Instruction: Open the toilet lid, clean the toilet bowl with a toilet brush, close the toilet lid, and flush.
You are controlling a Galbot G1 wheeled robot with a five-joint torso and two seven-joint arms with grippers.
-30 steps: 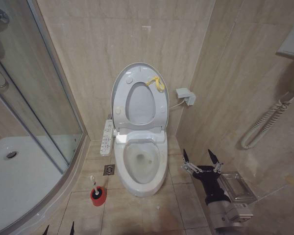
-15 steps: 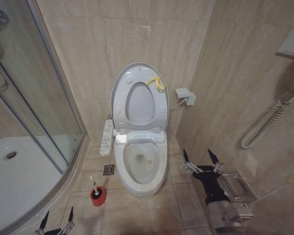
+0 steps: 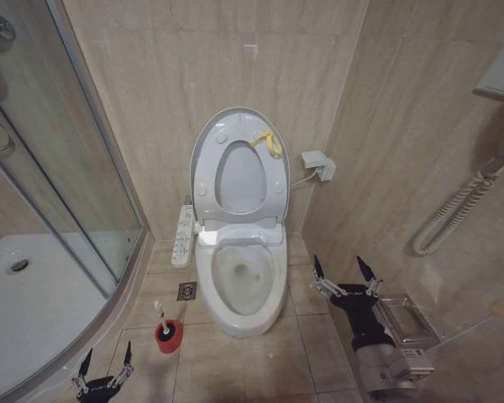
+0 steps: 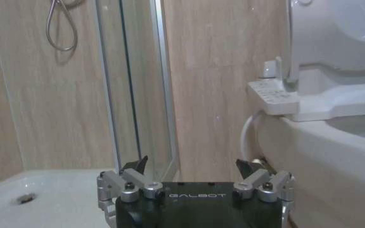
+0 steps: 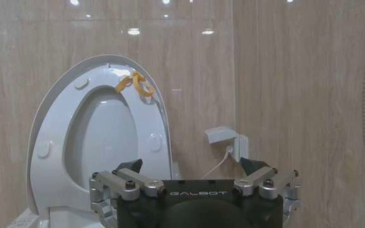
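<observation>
The toilet lid [image 3: 239, 168] is standing fully raised, leaning against the tiled back wall with the seat ring up against it and the yellow loop tag [image 3: 268, 143] hanging near its top edge. Below it, the toilet bowl [image 3: 240, 284] is lying open, a yellowish stain showing inside, its front rim reaching toward the robot over the floor tiles. The toilet brush [image 3: 161, 316] is sitting in its red cup holder [image 3: 169, 336] on the floor, just beside the bowl's left side and near the curved edge of the shower tray [image 3: 34, 311], leaving a narrow strip of floor between them. The left pincer [image 3: 105, 370] is hovering low at the tray's curb, short of the brush, with its fingers spread wide and gripping nothing. The right pincer [image 3: 345, 269] is hanging to the right of the bowl, close to the side wall, its fingers likewise spread apart and empty, with clear floor between it and the bowl's rim.
</observation>
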